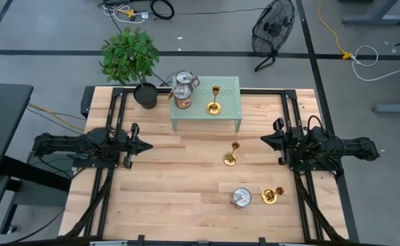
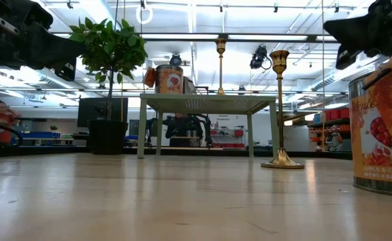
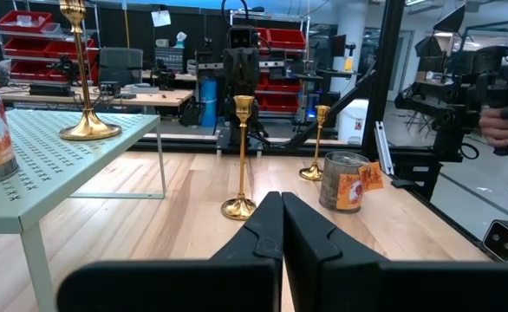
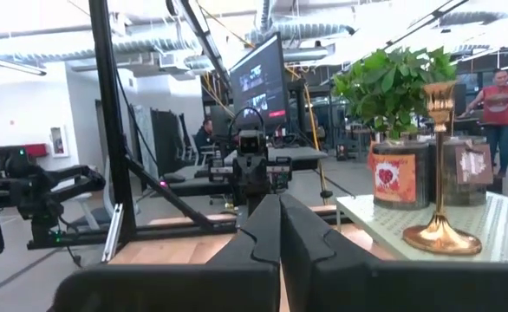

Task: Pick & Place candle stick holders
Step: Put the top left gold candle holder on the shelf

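You had one of three candle stick holders done, as far as I could judge. In the high view, one holder [image 1: 214, 100] stood upright on the green perforated stand [image 1: 231, 116] at upper centre of the frame, beside two tins [image 1: 182, 90] and near the potted plant [image 1: 130, 58]. The second holder [image 1: 231, 154] stood on the bare bench [image 1: 159, 198] just right of centre. The third holder [image 1: 272, 196] sat at lower right, next to a silver-lidded tin [image 1: 240, 198].

Your left pincer [image 1: 145, 144] hung at middle left, its fingers pressed together on nothing. Your right pincer [image 1: 265, 140] hung at middle right, likewise closed and empty. If the stand was the target, two holders were left for you to move.
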`<state>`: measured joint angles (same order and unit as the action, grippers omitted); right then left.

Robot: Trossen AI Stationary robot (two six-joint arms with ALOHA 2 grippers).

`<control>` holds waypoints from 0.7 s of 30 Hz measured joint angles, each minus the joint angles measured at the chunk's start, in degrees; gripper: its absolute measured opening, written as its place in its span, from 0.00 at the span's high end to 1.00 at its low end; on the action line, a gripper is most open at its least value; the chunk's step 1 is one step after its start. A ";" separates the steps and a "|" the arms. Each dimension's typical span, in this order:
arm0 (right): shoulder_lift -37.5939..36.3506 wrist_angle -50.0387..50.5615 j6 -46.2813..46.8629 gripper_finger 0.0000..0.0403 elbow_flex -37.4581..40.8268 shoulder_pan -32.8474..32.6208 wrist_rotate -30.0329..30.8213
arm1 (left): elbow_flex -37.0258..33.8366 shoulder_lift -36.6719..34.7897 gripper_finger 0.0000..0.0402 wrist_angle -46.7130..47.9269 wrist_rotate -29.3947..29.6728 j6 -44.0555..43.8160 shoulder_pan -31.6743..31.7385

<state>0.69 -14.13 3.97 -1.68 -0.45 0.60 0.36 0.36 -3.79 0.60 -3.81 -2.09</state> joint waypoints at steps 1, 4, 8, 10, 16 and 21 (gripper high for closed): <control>0.00 0.02 0.00 1.00 -0.41 0.00 0.00 | 0.00 0.00 0.99 0.00 0.00 0.00 0.00; -0.02 0.02 0.00 1.00 -1.38 -0.01 0.52 | 0.00 -0.02 0.98 0.00 0.00 -0.01 -0.01; -0.02 0.16 0.00 1.00 -2.74 0.00 1.28 | 0.00 -0.01 0.94 0.00 0.00 0.00 -0.02; 0.02 0.46 0.00 1.00 -3.48 -0.02 1.53 | 0.00 0.00 0.93 0.02 0.00 -0.02 0.00; 2.77 1.83 0.00 1.00 -6.96 -0.01 1.80 | 0.00 -0.01 0.93 0.02 0.00 0.00 -0.02; 7.12 2.66 -0.03 1.00 -10.14 -0.01 3.04 | 0.00 -0.02 0.93 0.00 0.00 -0.02 0.00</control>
<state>7.81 -11.47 3.93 -11.82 -0.46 3.64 0.36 0.34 -3.79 0.60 -3.83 -2.09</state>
